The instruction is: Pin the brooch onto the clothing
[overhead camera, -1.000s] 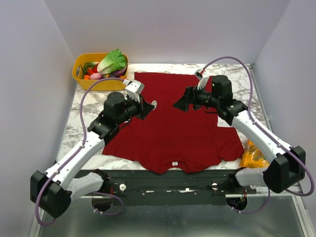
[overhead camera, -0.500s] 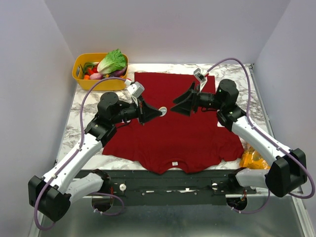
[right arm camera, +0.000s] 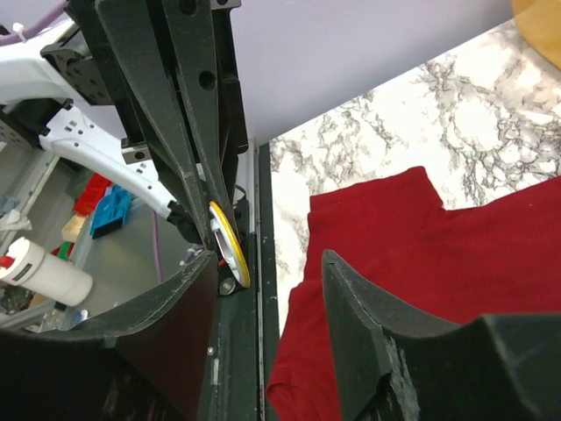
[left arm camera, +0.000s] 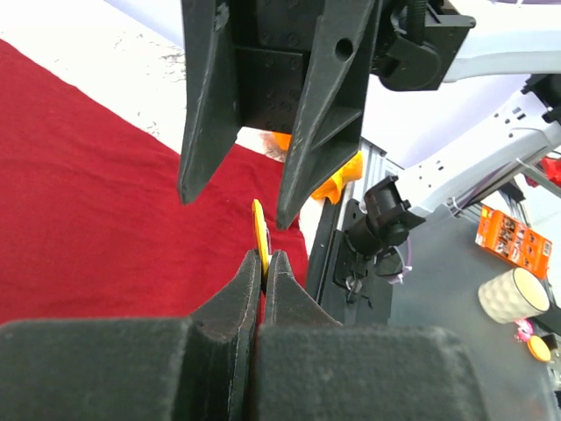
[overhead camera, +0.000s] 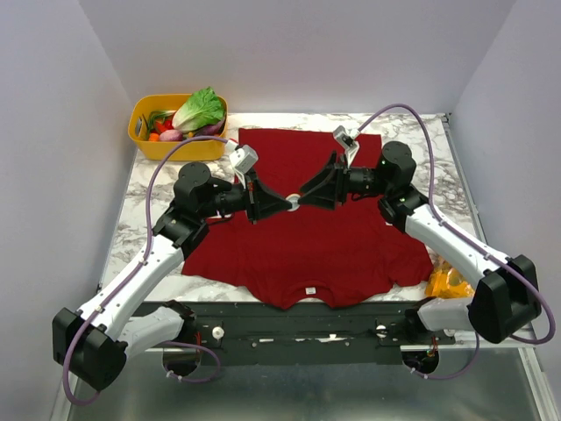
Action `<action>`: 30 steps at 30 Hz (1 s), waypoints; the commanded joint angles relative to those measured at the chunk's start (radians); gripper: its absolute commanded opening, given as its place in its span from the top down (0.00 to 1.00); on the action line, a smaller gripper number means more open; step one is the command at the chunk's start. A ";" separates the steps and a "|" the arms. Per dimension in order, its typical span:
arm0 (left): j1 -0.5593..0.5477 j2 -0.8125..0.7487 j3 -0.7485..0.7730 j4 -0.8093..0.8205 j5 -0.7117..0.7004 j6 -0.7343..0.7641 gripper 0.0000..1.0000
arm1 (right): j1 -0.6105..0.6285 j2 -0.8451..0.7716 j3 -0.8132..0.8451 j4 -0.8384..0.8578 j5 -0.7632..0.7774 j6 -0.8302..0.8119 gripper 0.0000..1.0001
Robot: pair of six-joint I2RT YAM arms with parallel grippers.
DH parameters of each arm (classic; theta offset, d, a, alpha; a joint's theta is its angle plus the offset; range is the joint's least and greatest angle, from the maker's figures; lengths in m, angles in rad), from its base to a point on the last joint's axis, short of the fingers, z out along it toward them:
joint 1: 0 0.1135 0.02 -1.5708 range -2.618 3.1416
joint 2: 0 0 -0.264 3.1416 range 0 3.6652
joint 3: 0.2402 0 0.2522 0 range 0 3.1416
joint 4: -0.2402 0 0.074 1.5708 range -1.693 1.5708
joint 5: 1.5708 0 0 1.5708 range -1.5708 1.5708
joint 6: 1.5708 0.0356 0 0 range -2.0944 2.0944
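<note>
Two claws are now meeting above the middle of the shirt [overhead camera: 307,250], the left claw [left arm camera: 263,263] pinching the brooch [left arm camera: 260,230] edge-on while the right claw [overhead camera: 304,198], having swung in, is narrowing half-open around it without gripping, suggesting a handover is beginning.

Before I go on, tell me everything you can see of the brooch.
The small round golden-yellow brooch is a thin disc, edge-on in the left wrist view; the right wrist view shows a yellow rim around a paler, shiny face. Its edge is pinched between the shut fingers of the left hand, the rest sticking out past them, in the air over the dark red fabric T-shirt. The open right hand straddles it; whether a finger touches it I cannot tell.
</note>
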 commanded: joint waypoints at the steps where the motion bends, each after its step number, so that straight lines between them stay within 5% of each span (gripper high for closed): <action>1: 0.003 0.010 0.027 0.025 0.054 -0.019 1.00 | 0.015 0.017 0.020 0.045 -0.039 0.008 0.44; 7: 0.000 0.015 0.028 0.025 0.078 -0.022 1.00 | 0.025 0.054 0.016 0.140 -0.064 0.069 0.61; 10: 0.000 0.018 0.036 0.008 0.080 -0.010 1.00 | 0.030 0.065 0.017 0.173 -0.071 0.101 0.82; 11: 0.000 0.016 0.042 -0.001 0.075 -0.002 1.00 | 0.031 0.067 0.017 0.173 -0.070 0.104 0.98; 14: 0.000 0.003 0.047 -0.036 0.025 0.027 0.91 | 0.031 0.062 0.010 0.179 -0.051 0.107 0.99; 16: 0.001 -0.013 0.047 -0.064 -0.021 0.039 0.60 | 0.031 0.045 0.003 0.168 -0.022 0.104 0.99; 20: 0.017 -0.068 0.019 -0.066 -0.106 0.042 0.25 | 0.031 0.004 -0.032 0.157 0.086 0.110 0.99; 22: 0.024 -0.079 0.007 -0.047 -0.124 0.027 0.18 | 0.032 -0.028 -0.053 0.191 0.122 0.126 0.99; 30: 0.044 -0.074 -0.022 0.033 -0.083 -0.024 0.17 | 0.031 -0.110 -0.153 0.291 0.280 0.210 0.99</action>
